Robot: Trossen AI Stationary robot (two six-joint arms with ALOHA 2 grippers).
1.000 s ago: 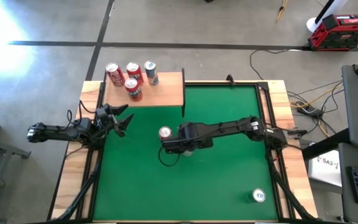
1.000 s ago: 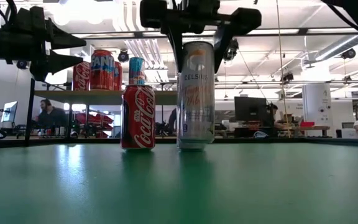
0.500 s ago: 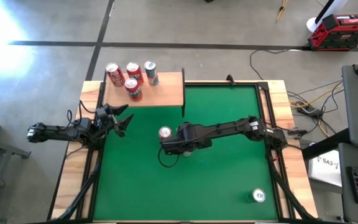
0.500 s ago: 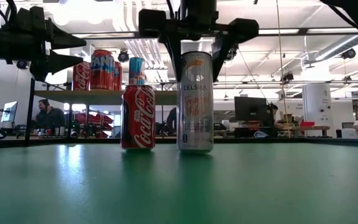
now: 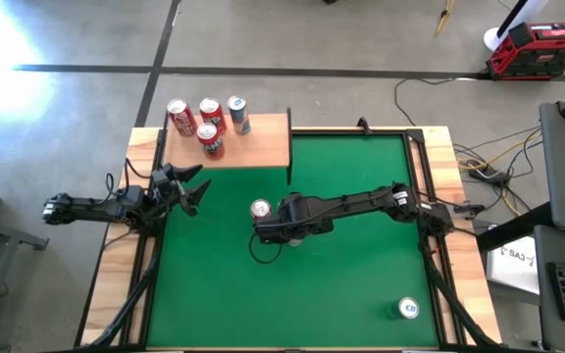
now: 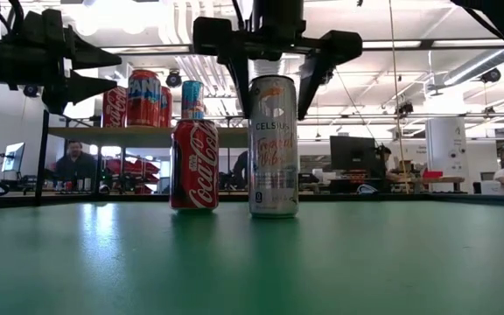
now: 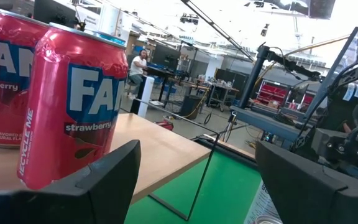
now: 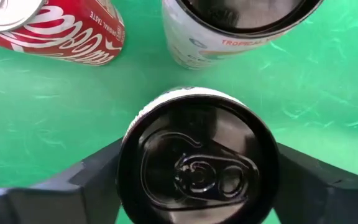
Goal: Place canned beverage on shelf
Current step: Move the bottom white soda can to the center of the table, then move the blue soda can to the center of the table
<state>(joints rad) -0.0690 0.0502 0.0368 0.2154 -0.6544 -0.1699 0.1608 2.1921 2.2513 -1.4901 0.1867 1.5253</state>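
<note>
The right end effector [image 6: 273,109] hangs over the middle of the green mat [image 5: 361,275], its fingers spread to either side of the top of an upright silver Celsius can [image 6: 273,157], with a slim gap showing on each side. The can stands on the mat, not on the shelf [image 5: 263,147]. A red Coca-Cola can [image 6: 194,164] stands upright just beside it on the left. The shelf sits at the far left of the worktop [image 5: 116,284] and carries four cans [image 5: 209,123]. The left end effector [image 5: 192,186] hovers near the shelf's near edge, fingers spread and empty. One more can [image 5: 407,309] stands alone at the near right corner of the mat
</note>
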